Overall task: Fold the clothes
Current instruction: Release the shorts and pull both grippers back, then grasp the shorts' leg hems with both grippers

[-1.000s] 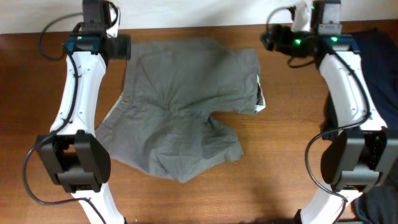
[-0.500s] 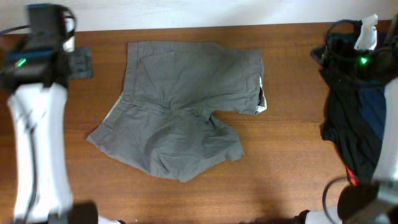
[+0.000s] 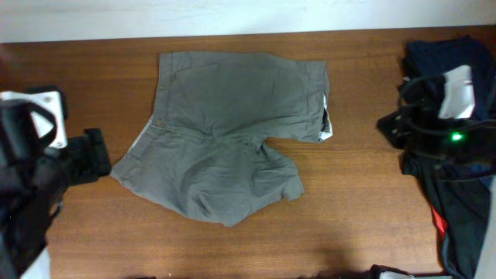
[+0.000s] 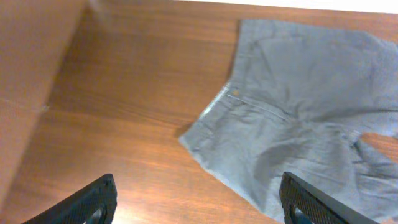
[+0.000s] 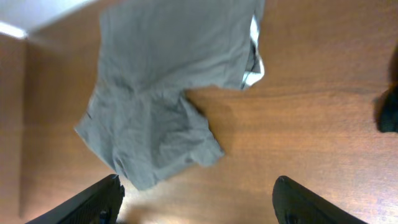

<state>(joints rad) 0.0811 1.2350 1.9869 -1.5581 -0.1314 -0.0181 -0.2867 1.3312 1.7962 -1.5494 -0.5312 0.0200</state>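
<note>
The clothes, a pair of grey-olive shorts [image 3: 232, 132], lie spread and wrinkled in the middle of the wooden table. The waistband is to the left and pale lining shows at the right hem. My left gripper [image 3: 91, 153] hovers just off the shorts' lower left corner, open and empty. My right gripper [image 3: 391, 128] is well to the right of the shorts, also open and empty. The left wrist view has the shorts [image 4: 298, 112] ahead to the right of the open gripper [image 4: 196, 202]. The right wrist view has the shorts [image 5: 168, 81] ahead to the left of the open gripper [image 5: 198, 199].
A heap of navy and black garments [image 3: 457, 209] covers the table's right edge under and beside the right arm. A white wall [image 3: 232, 15] runs along the far edge. Bare wood [image 3: 349, 217] shows in front of the shorts.
Both arms have swung from the table's far corners toward the near side, ending level with the shorts' middle. The shorts have lain still for the last half second.
</note>
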